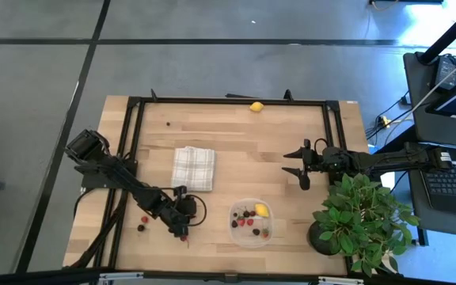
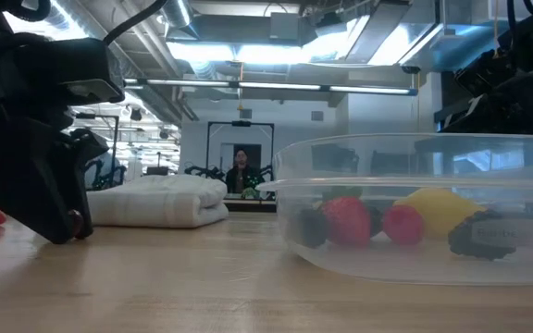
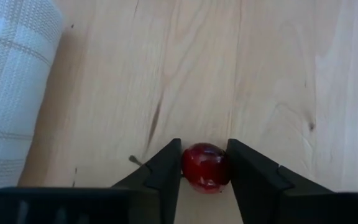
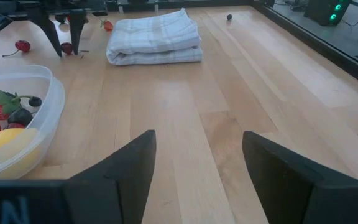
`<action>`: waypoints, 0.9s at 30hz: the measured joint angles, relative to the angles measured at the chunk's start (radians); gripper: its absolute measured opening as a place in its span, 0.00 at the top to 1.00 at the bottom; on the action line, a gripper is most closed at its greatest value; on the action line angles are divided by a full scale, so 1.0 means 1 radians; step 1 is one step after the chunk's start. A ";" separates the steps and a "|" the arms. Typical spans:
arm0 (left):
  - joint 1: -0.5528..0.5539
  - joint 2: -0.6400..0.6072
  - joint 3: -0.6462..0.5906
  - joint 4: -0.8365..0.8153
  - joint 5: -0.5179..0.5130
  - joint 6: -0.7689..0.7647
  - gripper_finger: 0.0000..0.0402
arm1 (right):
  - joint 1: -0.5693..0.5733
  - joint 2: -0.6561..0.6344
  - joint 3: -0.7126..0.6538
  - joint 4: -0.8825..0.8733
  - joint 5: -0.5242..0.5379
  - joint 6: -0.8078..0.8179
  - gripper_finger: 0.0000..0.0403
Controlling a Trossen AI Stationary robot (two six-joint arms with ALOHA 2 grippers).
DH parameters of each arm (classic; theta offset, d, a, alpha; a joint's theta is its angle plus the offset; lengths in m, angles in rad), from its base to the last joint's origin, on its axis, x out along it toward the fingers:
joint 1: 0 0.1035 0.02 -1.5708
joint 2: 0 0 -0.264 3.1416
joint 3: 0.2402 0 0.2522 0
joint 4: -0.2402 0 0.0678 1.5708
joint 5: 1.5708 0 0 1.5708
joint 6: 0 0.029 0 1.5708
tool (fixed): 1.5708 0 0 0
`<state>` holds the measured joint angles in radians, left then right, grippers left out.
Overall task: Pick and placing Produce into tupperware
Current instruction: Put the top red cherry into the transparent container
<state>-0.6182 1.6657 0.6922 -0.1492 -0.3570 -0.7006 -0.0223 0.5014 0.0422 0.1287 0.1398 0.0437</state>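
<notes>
So this is mid-pick, as far as I can judge; the left gripper (image 1: pixel 184 232) is down on the table (image 1: pixel 236 134) near the front edge, left of centre, and the left wrist view shows its two fingers (image 3: pixel 164 169) pressed against either side of a small red cherry (image 3: pixel 205 167), so it's clamped on that fruit; whether the cherry is off the wood yet, I can't tell.

The tupperware (image 1: pixel 251 222) sits just to the right along that same front edge, already holding a lemon (image 1: pixel 261 210), some strawberries and a few dark berries; two more loose berries (image 1: pixel 143 223) lie on the left side near the front-left corner, and another lemon (image 1: pixel 256 106) is way off at the back edge; a tiny dark one sits near the back-left too.

The folded cloth (image 1: pixel 193 168) is mid-table, left of centre; it isn't in the way.

The right gripper (image 1: pixel 300 168) just hangs over the right half of the table with its fingers spread wide and nothing in them; the potted plant (image 1: pixel 360 215) fills the front-right corner.

Next up, I'd guess: lift straight up, swing right over the container rim, let go low so the cherry doesn't bounce out.
</notes>
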 joint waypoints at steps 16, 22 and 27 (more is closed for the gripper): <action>0.076 0.004 0.200 -0.028 0.056 0.243 0.76 | 0.000 0.000 0.000 0.002 0.000 -0.004 0.40; 0.150 0.003 0.352 -0.016 0.039 0.536 0.76 | 0.000 0.000 0.000 0.010 0.000 -0.003 0.40; 0.219 0.003 0.386 0.105 0.042 0.693 0.76 | 0.000 0.000 0.000 0.010 0.000 -0.002 0.40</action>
<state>-0.3992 1.6688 1.0779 -0.0438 -0.3153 -0.0075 -0.0223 0.5015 0.0425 0.1387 0.1394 0.0422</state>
